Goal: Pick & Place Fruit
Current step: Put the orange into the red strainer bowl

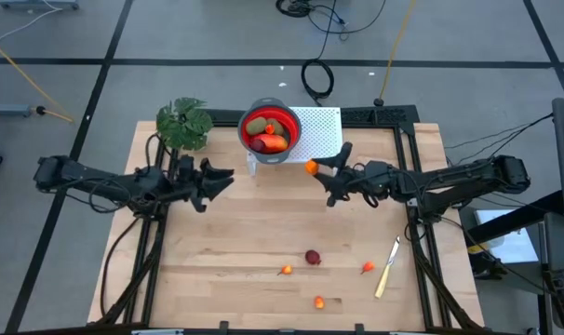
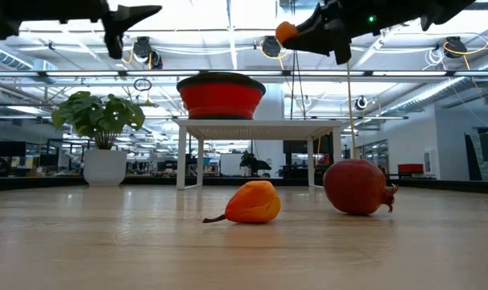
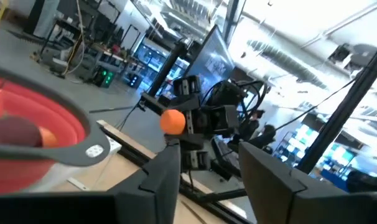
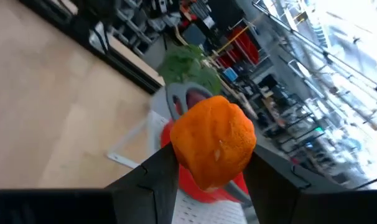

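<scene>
My right gripper (image 1: 319, 171) is shut on a small orange fruit (image 4: 213, 140), held in the air just right of the red bowl (image 1: 270, 130). The bowl stands on a white perforated stand (image 1: 321, 130) and holds olive-brown ovals and red-orange pieces (image 1: 271, 142). My left gripper (image 1: 226, 177) hovers open to the bowl's left with nothing between its fingers (image 3: 170, 168). On the tabletop near the front lie a dark red round fruit (image 1: 313, 257), two small orange bits (image 1: 285, 271) (image 1: 319, 301) and a small red bit (image 1: 367, 268). My right gripper pinches the orange fruit by two opposite sides (image 4: 179, 146) between its two fingers. The fingers lie about level and come from the table's right side. The fruit (image 2: 286, 32) is lifted clear, high above the tabletop.
A leafy green plant in a white pot (image 1: 184, 123) stands at the far left beside the bowl. A pale-handled knife (image 1: 387, 268) lies near the front right. Black frame rails (image 1: 422, 233) run along both table sides. Bare wood lies between the arms.
</scene>
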